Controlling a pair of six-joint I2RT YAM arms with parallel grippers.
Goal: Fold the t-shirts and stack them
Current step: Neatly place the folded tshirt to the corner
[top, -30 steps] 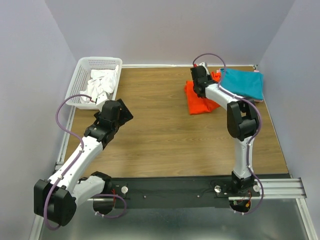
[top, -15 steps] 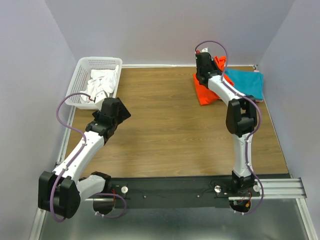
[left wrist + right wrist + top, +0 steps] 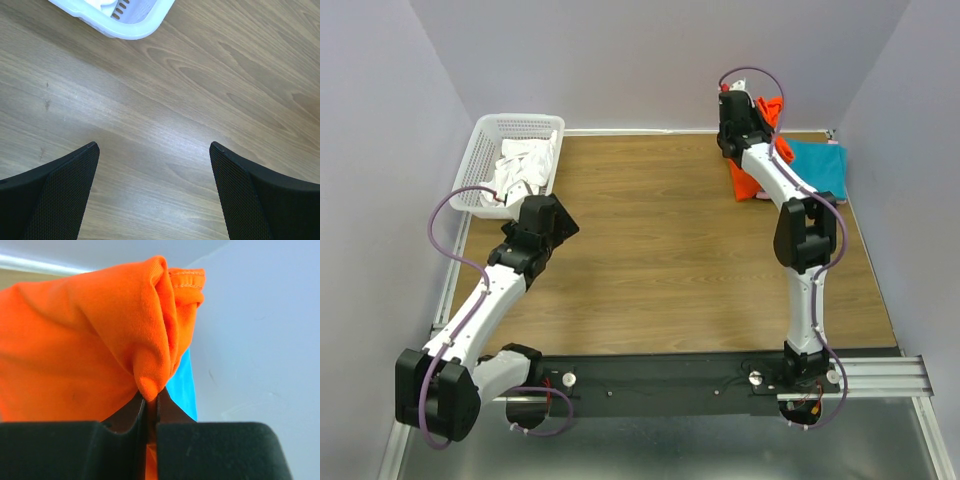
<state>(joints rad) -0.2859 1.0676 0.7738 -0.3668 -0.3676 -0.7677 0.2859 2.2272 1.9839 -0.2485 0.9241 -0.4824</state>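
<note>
Right hand [image 3: 151, 403] pinches orange shirt [image 3: 75, 340] — bunched fine knit, rounded folds.

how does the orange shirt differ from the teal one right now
The orange-red shirt is bunched up, one end pinched in the shut right tool and raised. The teal shirt lies flat on the table, gripped by nothing. The orange-red shirt shows hanging folds and a hem, while the teal shirt looks smooth and squared. Both are plain cloth at the table's far right corner.
</note>
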